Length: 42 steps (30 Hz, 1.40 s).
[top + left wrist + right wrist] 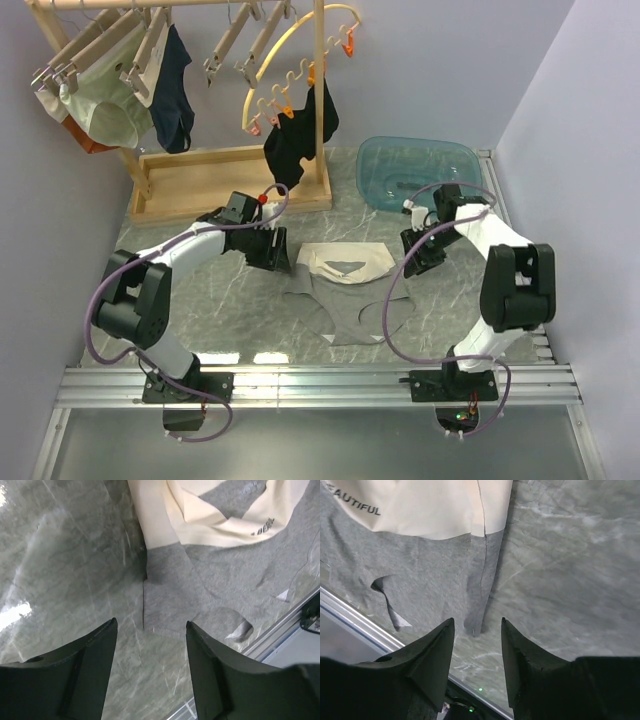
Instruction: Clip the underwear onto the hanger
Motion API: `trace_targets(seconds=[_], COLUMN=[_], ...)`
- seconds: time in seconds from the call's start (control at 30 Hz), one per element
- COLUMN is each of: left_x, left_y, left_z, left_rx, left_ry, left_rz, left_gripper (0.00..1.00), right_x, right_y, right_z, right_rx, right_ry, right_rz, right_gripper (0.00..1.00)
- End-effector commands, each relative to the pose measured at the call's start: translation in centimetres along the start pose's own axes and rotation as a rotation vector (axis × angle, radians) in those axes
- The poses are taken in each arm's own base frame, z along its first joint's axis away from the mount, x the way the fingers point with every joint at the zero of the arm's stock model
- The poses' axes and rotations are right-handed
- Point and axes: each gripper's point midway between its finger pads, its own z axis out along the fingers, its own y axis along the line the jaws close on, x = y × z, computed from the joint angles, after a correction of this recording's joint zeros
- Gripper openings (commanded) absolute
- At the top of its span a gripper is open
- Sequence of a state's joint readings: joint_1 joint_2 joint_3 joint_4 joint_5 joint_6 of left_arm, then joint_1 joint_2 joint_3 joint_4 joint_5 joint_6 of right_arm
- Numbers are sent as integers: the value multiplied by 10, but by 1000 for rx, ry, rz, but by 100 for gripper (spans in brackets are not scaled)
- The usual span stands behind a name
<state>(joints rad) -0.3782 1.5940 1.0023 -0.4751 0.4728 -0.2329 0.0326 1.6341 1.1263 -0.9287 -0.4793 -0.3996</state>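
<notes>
Top view: the task is at an early stage. The underwear [345,290] lies spread on the bench [200,310] between the left fingers [272,250] and the right fingers [418,252], cream waistband on the far side. Neither pair has hold of it. The hanger [228,48] is on the rack [320,100], well beyond both sets of fingers, among other bare wooden clip bars. I cannot say for sure which one is meant. So taking up the garment, bringing it to the hanger and closing both clips on it are all left to do. Beyond the right fingers stands a blue tub [420,143], and I see no garment inside it. The rack's wooden tray [200,180], beyond the left fingers, holds only the rack's posts.

Left wrist view: the left fingers [85,665] stand wide apart with nothing between them. The underwear [210,580] lies flat just ahead, its grey side edge running toward the gap.

Right wrist view: the right fingers [425,655] are moderately parted and hold nothing. The underwear [420,580] lies ahead, its seamed corner just off the tips.
</notes>
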Motion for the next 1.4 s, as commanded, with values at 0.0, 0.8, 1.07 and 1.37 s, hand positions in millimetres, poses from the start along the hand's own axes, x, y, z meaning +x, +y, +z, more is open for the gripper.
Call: trace_targets(seconds=[0.0, 0.8, 1.07, 1.37], left_x=[-14, 57, -8, -66], left_y=[-4, 17, -9, -52], left_z=[7, 58, 10, -52], left_rx=[11, -113, 28, 156], left_ry=[-38, 149, 34, -136], left_rz=[-16, -64, -29, 63], left_gripper=[63, 37, 0, 0], right_x=[-11, 50, 4, -48], right_y=[6, 4, 13, 20], right_z=[13, 45, -11, -81], right_rx=[-46, -74, -140, -169], right_ry=[6, 232, 36, -172], right_rz=[63, 107, 87, 51], right_gripper=[50, 55, 0, 0])
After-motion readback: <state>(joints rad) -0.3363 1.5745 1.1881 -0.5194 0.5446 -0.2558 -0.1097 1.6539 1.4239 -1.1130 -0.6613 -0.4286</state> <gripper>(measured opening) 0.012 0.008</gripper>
